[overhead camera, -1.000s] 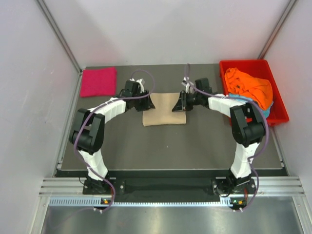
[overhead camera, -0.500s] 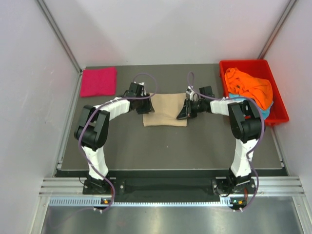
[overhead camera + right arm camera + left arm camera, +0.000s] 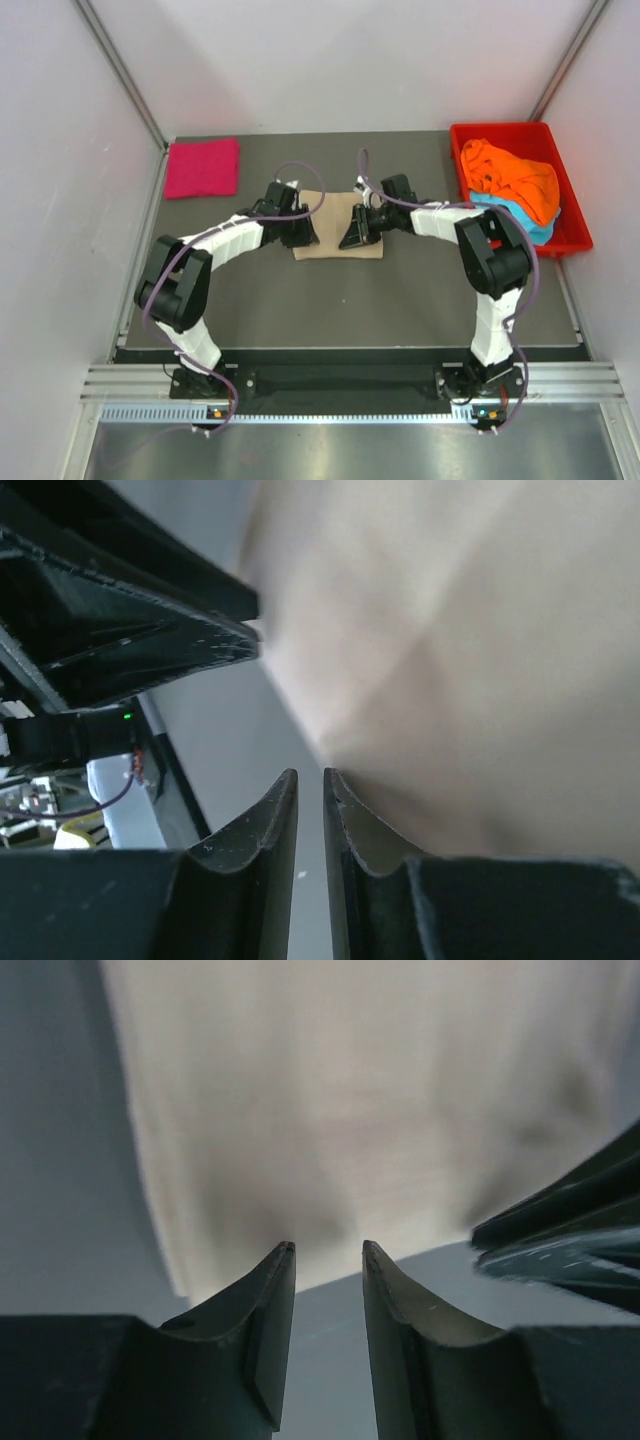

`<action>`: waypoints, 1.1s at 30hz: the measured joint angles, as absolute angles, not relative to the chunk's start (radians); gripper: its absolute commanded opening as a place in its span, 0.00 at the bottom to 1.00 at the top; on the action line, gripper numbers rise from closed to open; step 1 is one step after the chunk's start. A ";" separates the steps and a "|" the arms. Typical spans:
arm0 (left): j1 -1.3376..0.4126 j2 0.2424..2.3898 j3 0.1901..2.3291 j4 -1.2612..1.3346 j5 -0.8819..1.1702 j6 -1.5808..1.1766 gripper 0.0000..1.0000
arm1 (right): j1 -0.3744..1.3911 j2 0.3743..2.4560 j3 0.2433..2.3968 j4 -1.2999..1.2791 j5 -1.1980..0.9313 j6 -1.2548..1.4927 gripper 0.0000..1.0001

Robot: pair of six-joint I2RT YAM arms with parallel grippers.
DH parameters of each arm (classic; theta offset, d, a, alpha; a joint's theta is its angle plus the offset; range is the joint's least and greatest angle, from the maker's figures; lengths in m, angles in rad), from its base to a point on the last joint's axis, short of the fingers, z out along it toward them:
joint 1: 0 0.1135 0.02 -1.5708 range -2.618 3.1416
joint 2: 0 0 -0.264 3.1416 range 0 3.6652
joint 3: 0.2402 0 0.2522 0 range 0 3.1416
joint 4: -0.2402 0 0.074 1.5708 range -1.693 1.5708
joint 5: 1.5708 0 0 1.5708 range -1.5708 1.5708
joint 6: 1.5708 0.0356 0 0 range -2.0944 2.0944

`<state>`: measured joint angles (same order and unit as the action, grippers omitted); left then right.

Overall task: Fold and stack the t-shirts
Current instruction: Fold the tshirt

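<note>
A folded beige t-shirt (image 3: pixel 332 212) lies flat at the table's middle back. My left gripper (image 3: pixel 303 238) is low over its near left corner, open, with bare table showing between the jaws (image 3: pixel 328 1248) and beige cloth (image 3: pixel 350 1090) just beyond the tips. My right gripper (image 3: pixel 347 241) is over the shirt's near edge, close to the left one. Its jaws (image 3: pixel 310 773) stand a narrow slit apart with nothing in it, the beige cloth (image 3: pixel 480 660) beside the right finger. A folded pink t-shirt (image 3: pixel 203 167) lies at the back left. An orange t-shirt (image 3: pixel 515 175) lies crumpled on a light blue one (image 3: pixel 538 227).
The red tray (image 3: pixel 574 236) holding the orange and blue shirts stands at the back right. Each wrist view shows the other gripper close by: the right gripper (image 3: pixel 570 1230) and the left gripper (image 3: pixel 120 610). Grey walls enclose the table on three sides.
Both grippers have moved toward the near edge of the beige shirt, the right one also inward, ending closer together. The left jaws have narrowed a little. The shirt lies as before.
</note>
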<state>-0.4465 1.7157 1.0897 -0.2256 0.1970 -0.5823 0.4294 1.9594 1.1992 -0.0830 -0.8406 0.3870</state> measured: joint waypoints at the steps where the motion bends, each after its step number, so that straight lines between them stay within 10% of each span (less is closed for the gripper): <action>1: -0.446 1.729 1.065 -0.230 0.182 -0.586 0.38 | 0.429 1.982 1.199 -0.080 -0.843 0.386 0.17; 12: -0.444 1.764 1.061 -0.249 0.120 -0.607 0.41 | 0.389 2.045 1.203 -0.174 -0.873 0.308 0.18; 22: -0.334 1.704 1.160 -0.324 0.176 -0.531 0.47 | 0.332 1.834 1.153 -0.266 -0.591 0.289 0.65; 33: -0.146 1.884 1.231 -0.234 0.391 -0.492 0.54 | 0.308 1.940 1.334 -0.283 -0.368 0.276 0.75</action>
<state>-0.1455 1.8843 1.2308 -0.2344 0.3908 -0.4919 0.3080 1.9396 1.3342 -0.2829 -0.3676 0.2756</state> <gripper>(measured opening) 0.540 0.744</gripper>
